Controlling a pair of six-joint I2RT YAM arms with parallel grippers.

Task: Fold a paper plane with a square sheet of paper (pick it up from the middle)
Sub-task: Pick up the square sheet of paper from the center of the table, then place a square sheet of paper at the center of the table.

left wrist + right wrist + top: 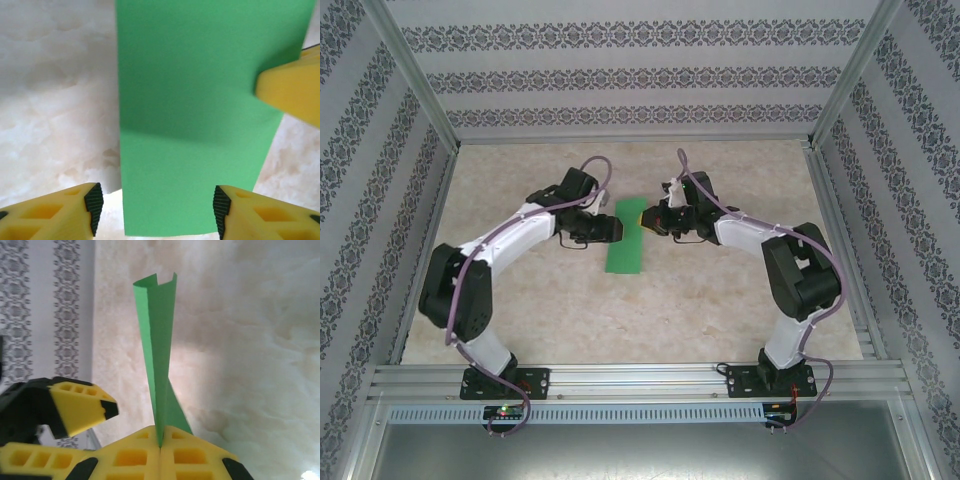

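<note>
Our right end effector is fully closed, pinching the folded paper by its long right edge. That grip keeps the two layers together, though they gape slightly at the far end. Our left end effector is spread wide and holds nothing, its fingertips on either side of the strip. We judge it is placed to take a fresh grip or press the crease. The paper lies mid-worktop, between the two arms.
</note>
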